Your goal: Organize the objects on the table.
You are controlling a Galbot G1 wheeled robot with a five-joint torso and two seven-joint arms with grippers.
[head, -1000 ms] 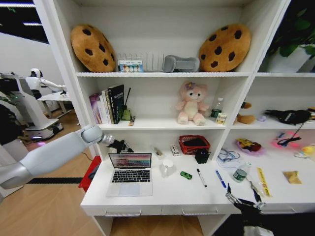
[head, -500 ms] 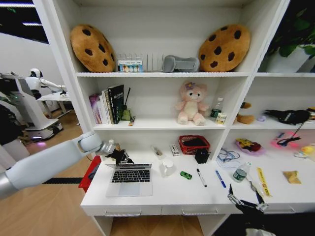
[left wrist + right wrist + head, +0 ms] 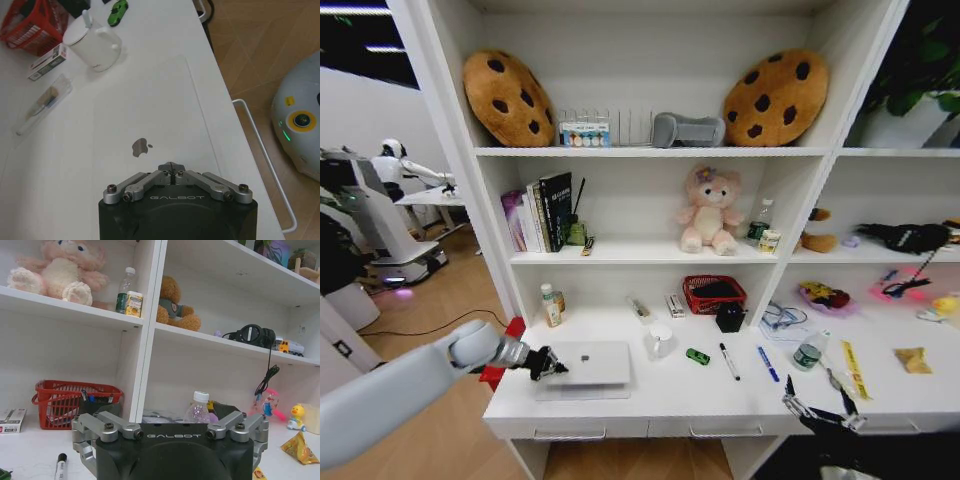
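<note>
Laptop (image 3: 150,130) near edge hidden under left gripper (image 3: 171,172) housing in left wrist view. Red basket (image 3: 30,27) cut by frame edge there. Right gripper (image 3: 817,405) mostly visible at head view's bottom. Black marker (image 3: 60,466) cropped in right wrist view. Green toy (image 3: 697,356) too small to identify.

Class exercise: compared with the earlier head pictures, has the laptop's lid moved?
Yes. The laptop lid, upright before, is now almost shut, beside the white mug; the left gripper rests at its edge.
</note>
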